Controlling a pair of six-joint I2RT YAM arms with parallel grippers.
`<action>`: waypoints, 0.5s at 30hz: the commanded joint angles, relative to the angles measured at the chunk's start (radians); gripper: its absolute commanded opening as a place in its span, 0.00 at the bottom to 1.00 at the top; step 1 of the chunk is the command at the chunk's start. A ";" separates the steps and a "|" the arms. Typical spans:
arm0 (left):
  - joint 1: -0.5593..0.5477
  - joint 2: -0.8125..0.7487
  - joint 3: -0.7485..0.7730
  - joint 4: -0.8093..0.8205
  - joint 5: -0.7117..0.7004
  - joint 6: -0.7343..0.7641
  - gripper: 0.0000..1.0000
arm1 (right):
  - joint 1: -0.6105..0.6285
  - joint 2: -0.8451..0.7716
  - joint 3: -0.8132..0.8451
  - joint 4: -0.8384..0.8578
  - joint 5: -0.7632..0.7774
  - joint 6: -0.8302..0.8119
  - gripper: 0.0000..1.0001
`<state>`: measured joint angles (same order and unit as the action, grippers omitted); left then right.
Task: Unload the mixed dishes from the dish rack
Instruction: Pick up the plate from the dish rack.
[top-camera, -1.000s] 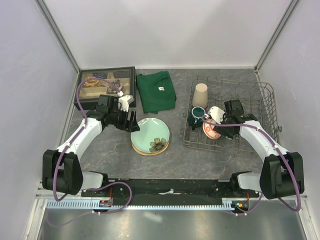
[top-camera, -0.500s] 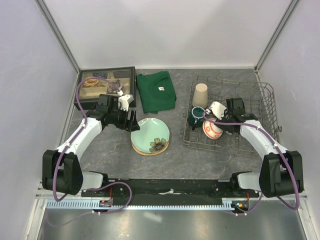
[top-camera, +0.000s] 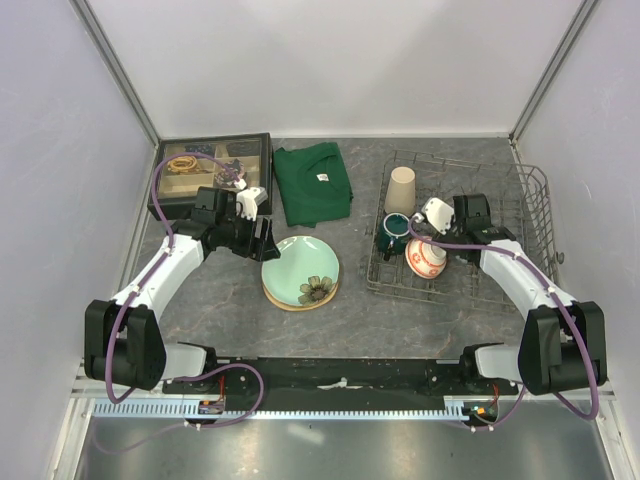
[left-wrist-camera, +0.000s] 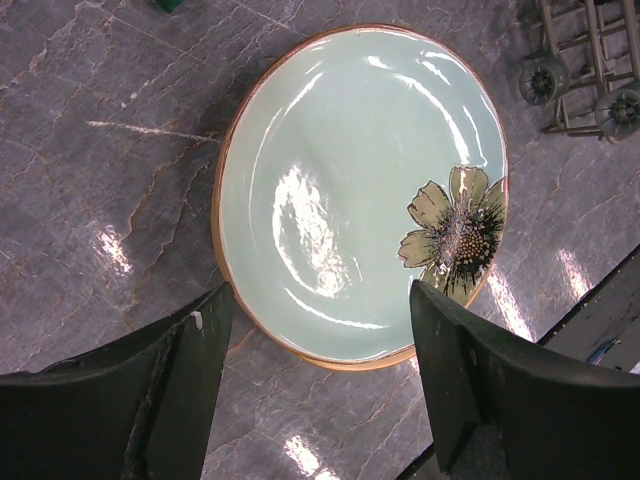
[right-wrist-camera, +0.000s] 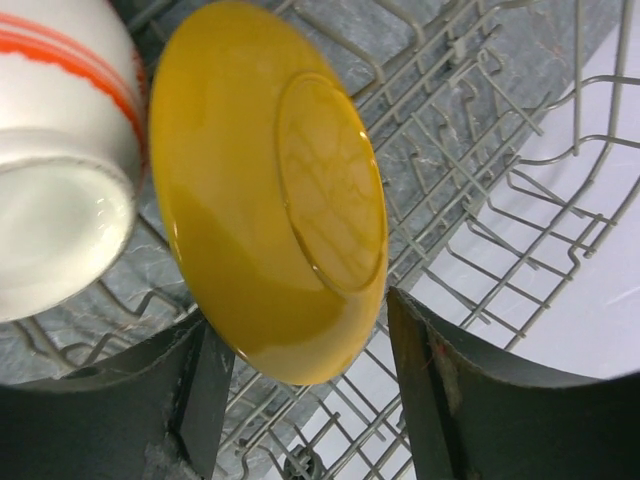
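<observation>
Standing on edge in the dish rack (top-camera: 510, 185), the small yellow plate (right-wrist-camera: 270, 190) is sitting ungripped inside the partly open right end effector (right-wrist-camera: 300, 320). Its slick curved back is likely to slip under an uneven pinch, knocking the bowl (right-wrist-camera: 60, 150). The left end effector (left-wrist-camera: 320, 290) is hovering wide.

Top cam fixed, high, behind the arm bases, looks down on whole table (top-camera: 230, 310). Left wrist cam close, faces down past left claw (left-wrist-camera: 318, 298) onto pale green floral plate (left-wrist-camera: 340, 190), also in top view. Right wrist cam very close, past right claw (right-wrist-camera: 298, 315), inside dish rack (right-wrist-camera: 470, 140). Top cam shows same rack.
</observation>
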<state>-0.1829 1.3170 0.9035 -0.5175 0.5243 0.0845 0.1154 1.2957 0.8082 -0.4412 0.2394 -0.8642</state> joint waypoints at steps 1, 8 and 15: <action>-0.004 -0.025 0.035 0.034 0.003 0.027 0.78 | -0.006 0.019 0.000 0.076 0.051 0.008 0.66; -0.004 -0.021 0.035 0.039 0.005 0.024 0.78 | -0.008 0.056 -0.017 0.128 0.057 0.004 0.62; -0.004 -0.013 0.037 0.043 0.005 0.020 0.78 | -0.006 0.085 -0.011 0.177 0.061 -0.006 0.57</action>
<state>-0.1829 1.3170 0.9039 -0.5140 0.5243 0.0845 0.1135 1.3689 0.7914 -0.3336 0.2718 -0.8650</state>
